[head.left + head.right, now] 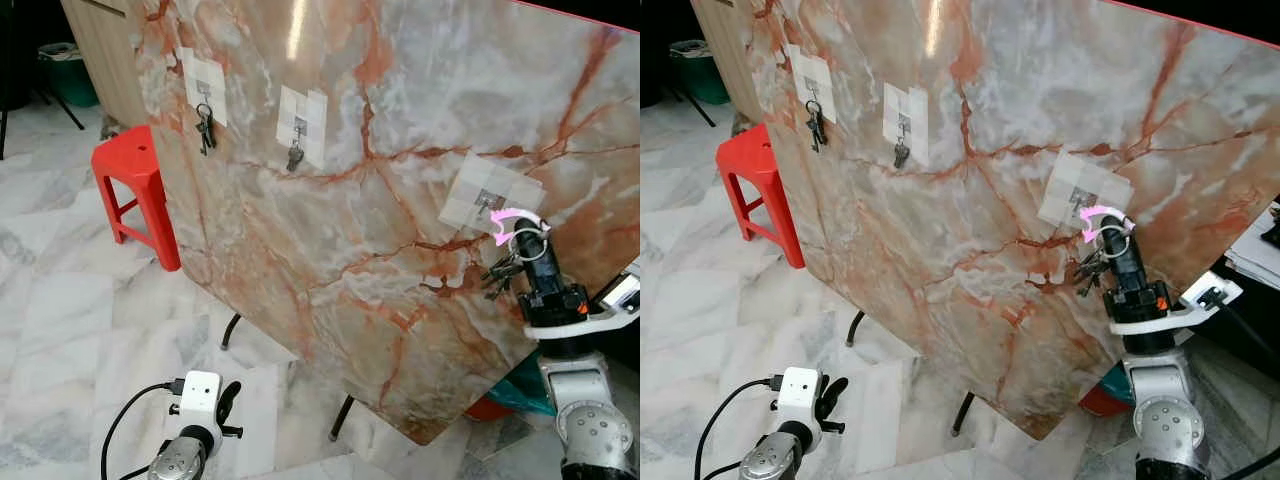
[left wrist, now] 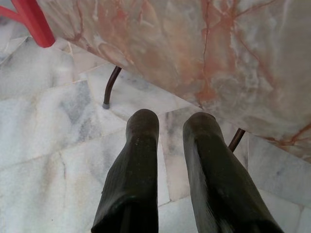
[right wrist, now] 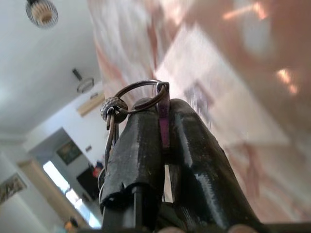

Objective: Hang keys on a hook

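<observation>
1. Your right gripper (image 1: 530, 243) is raised close to the tilted marble slab (image 1: 400, 150), on the right side of the scene. Its jaws are closed on the keys (image 1: 503, 272): the key ring (image 3: 138, 95) and a pink tag (image 1: 508, 222) are pinched at the tips, and the keys hang below to the left.
2. The target hook (image 1: 488, 203) sits on a white patch just above and left of the ring. I cannot tell if the ring touches it.
3. Two other hooks farther left already carry a key bunch (image 1: 205, 128) and a single key (image 1: 294, 156).
4. Your left gripper (image 2: 172, 145) is low, near the floor, with jaws narrowly apart and holding nothing.
5. Risks, as I judge them: the hook is small, so the ring can slide past it; if you open then, the keys fall to the floor. Pushing too hard may peel the patch. The pink tag may also cover the ring opening.
</observation>
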You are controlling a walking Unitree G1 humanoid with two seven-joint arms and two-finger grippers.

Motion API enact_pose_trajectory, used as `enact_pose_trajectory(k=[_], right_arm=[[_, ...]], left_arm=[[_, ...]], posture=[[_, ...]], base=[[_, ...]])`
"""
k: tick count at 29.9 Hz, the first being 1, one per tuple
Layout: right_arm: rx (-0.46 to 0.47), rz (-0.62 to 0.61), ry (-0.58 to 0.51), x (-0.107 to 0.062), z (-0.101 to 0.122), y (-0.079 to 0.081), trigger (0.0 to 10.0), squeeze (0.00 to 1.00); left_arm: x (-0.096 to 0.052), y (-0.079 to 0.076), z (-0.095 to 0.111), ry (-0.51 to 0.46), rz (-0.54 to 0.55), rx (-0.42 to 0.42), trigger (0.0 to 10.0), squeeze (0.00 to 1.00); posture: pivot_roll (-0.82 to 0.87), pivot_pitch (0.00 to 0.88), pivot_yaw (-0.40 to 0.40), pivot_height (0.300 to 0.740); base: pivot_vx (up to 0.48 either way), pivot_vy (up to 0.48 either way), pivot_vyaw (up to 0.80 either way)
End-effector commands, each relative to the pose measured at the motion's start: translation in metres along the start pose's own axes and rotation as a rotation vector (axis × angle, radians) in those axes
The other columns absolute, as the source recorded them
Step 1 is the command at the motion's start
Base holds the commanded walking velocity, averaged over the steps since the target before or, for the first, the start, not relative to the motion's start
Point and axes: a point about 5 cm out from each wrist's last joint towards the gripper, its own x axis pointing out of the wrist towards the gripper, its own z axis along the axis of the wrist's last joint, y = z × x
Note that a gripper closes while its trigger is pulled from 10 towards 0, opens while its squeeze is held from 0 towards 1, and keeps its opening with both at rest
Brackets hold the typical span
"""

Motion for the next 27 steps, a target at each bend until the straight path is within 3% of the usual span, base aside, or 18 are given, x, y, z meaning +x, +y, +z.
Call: enact_pose_trajectory(k=[1,9,20,27], right_arm=[[-0.009,0.034,0.046,0.001,-0.005,0.004,10.0,0.0],[0.003,0.039,0.11,-0.001,-0.019,0.002,10.0,0.0],[-0.025,0.048,0.106,0.022,-0.027,-0.004,10.0,0.0],[-0.038,0.052,0.112,0.027,-0.029,-0.006,10.0,0.0]], left_arm=[[-0.001,-0.002,-0.002,0.001,0.001,-0.015,10.0,0.0],[-0.001,-0.003,-0.002,-0.002,0.002,-0.016,10.0,0.0],[-0.001,-0.003,-0.002,-0.001,0.006,-0.019,10.0,0.0],[-0.002,-0.002,-0.003,-0.001,0.008,-0.019,10.0,0.0]], posture=[[0.06,0.061,-0.099,0.74],[0.07,0.059,-0.102,0.74],[0.07,0.068,-0.106,0.74],[0.07,0.071,-0.107,0.74]], base=[[0.0,0.0,0.0],[0.0,0.0,0.0],[0.0,0.0,0.0],[0.0,0.0,0.0]])
